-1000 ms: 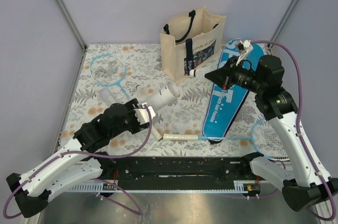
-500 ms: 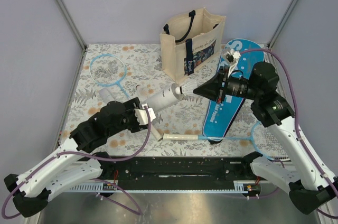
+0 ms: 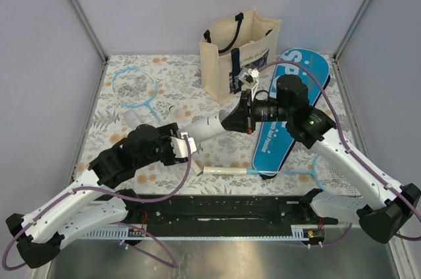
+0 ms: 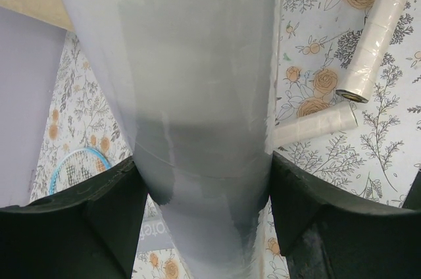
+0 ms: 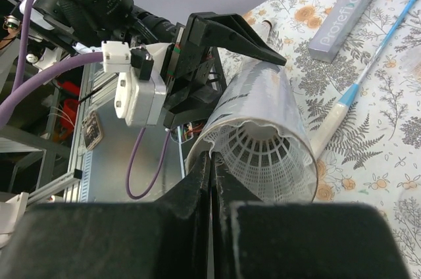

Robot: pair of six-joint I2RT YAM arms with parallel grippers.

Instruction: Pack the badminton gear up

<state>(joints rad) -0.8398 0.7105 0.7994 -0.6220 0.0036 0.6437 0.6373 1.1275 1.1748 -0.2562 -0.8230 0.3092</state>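
Note:
My left gripper [image 3: 179, 143] is shut on the long white tube [image 3: 205, 127] and holds it tilted off the table; its fingers [image 4: 85, 220] clamp the tube [image 4: 197, 95] on both sides. My right gripper [image 3: 228, 121] is at the tube's open end [image 5: 256, 121], shut [image 5: 212, 167] on the skirt rim of a white shuttlecock [image 5: 266, 154] that sits inside the mouth. The blue "SPORT" case [image 3: 289, 111] lies at the right. One light-blue racket [image 3: 135, 87] lies at the back left. The other racket [image 3: 332, 172] lies at the front right, with its white handle [image 3: 227, 170] pointing left.
The cream tote bag [image 3: 240, 49] stands at the back centre, just behind the right arm. A grey box [image 5: 342, 22] lies on the floral cloth near the back-left racket's shaft [image 5: 381, 49]. Two white wrapped handles [image 4: 371, 29] lie below the tube.
My right gripper has moved left from above the blue case to the tube's open end, carrying the shuttlecock into its mouth. The left gripper kept hold of the tube.

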